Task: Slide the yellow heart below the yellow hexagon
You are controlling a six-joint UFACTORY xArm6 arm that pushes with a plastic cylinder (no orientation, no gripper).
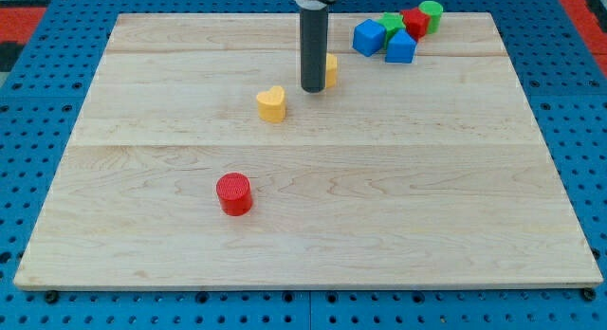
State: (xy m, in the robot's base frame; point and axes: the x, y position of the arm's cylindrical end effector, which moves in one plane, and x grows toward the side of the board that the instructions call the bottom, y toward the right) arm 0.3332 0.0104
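Note:
The yellow heart [271,103] lies on the wooden board, left of centre in the upper half. The yellow hexagon [330,69] sits up and to the right of it, mostly hidden behind the dark rod. My tip [313,88] rests on the board right next to the hexagon's left side, and to the upper right of the heart, a short gap away from it.
A red cylinder [233,194] stands lower left of the heart. At the top right is a cluster: two blue blocks [368,37] [400,47], a green block [391,25], a red block [413,22] and a green cylinder [431,13]. The board [313,235] lies on a blue perforated table.

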